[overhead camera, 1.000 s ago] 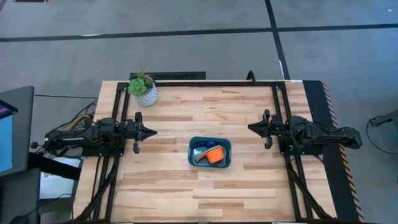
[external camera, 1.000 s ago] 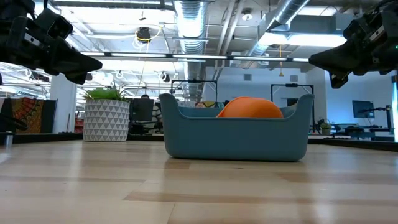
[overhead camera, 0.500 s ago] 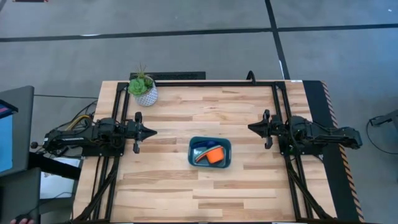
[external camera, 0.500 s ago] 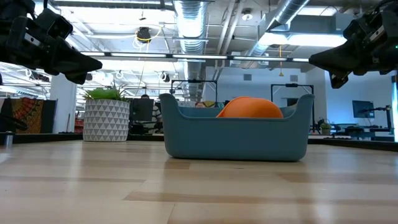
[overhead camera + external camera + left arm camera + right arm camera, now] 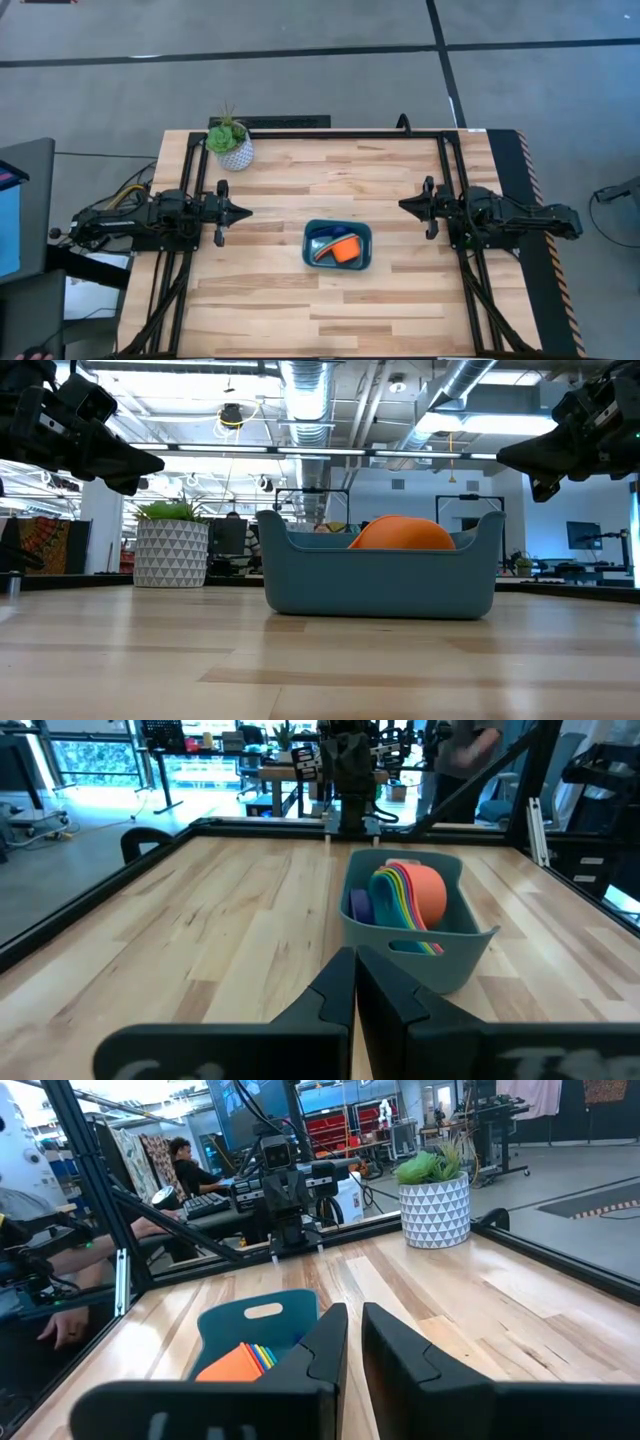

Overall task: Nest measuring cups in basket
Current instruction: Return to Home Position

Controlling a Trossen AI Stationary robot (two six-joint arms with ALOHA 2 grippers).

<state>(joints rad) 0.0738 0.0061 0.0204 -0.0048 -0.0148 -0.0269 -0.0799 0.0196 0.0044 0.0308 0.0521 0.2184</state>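
Resting nested inside teal basket [image 5: 338, 224]: measuring cups [image 5: 343, 250], stack lying on its side, orange cup at one end, violet at other. Basket sits near middle of wooden table [image 5: 330, 180]. Left gripper [image 5: 247, 211] hovers well left of basket, fingers pressed together, empty. Right gripper [image 5: 402, 205] hovers well right of basket, fingers slightly open, empty. White potted plant [image 5: 232, 148] stands well behind-left of basket.

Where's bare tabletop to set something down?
Bare wood: the near strip of table in front of the basket, and the far strip between the potted plant and the table's right edge. Crowded: the middle, where the basket of measuring cups sits between the left gripper and right gripper.
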